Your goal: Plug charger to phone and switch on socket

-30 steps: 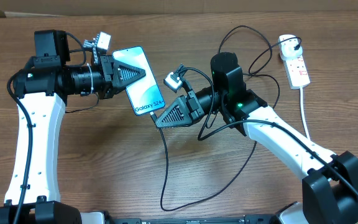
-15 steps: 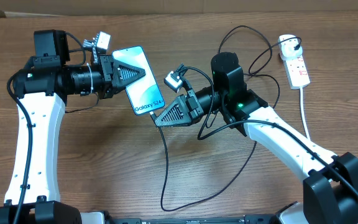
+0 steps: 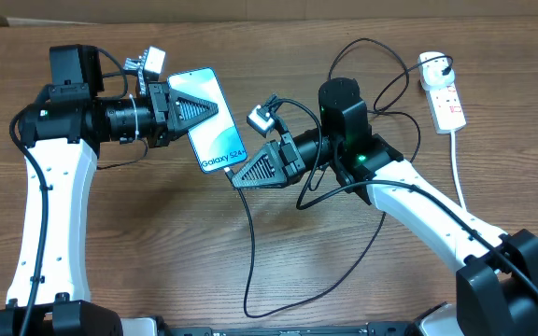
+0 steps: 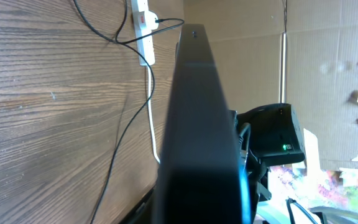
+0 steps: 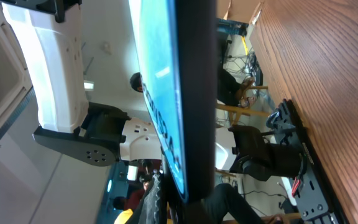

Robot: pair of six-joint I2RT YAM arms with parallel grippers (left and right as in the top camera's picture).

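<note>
In the overhead view my left gripper (image 3: 202,107) is shut on the phone (image 3: 213,126), holding it off the table with its teal "Galaxy" screen up. My right gripper (image 3: 238,177) is shut at the phone's lower end, pinching the charger's black connector tip, which is in view at the fingertips. The charger's cable (image 3: 251,245) hangs from it across the table. Its white adapter (image 3: 432,67) sits in the socket (image 3: 448,107) at the far right. The right wrist view shows the phone (image 5: 197,93) edge-on, right at my jaws. The left wrist view shows the phone's dark edge (image 4: 197,124) and the socket (image 4: 143,25) beyond.
Loops of black cable (image 3: 381,56) lie between the right arm and the socket. A thick white cord (image 3: 457,173) runs from the socket toward the near edge. Cardboard (image 3: 269,7) borders the table's far side.
</note>
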